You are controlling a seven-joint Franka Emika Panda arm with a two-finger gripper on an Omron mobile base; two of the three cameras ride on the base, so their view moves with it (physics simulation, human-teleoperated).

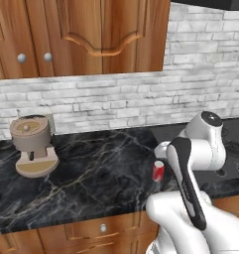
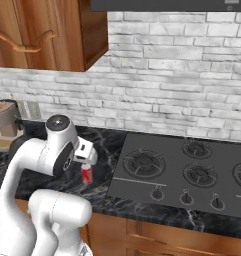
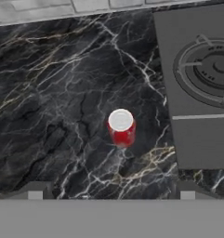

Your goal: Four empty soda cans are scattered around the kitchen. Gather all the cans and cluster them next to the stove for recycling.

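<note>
You have the counter (image 1: 91,178), black veined marble, running under the brick wall (image 1: 116,101) and wood cabinets (image 1: 91,34). The stove (image 2: 192,172) sits flush in it on the right, burner grates and knobs visible in the right base view. At the far left stands the beige coffee machine (image 1: 32,145), well apart from everything else.

The arm (image 1: 190,168) bends over the counter's front edge just left of the stove.

One can (image 3: 121,127) stands upright on the marble, red with a silvery top, near the stove's left edge but not touching it.

Your gripper (image 3: 111,193) hangs above the can. The jaws are released and spread wide, gripping nothing. In the hand view the can lies between the two fingertips (image 3: 35,191) and beyond them, clear of both, roughly centred.
</note>
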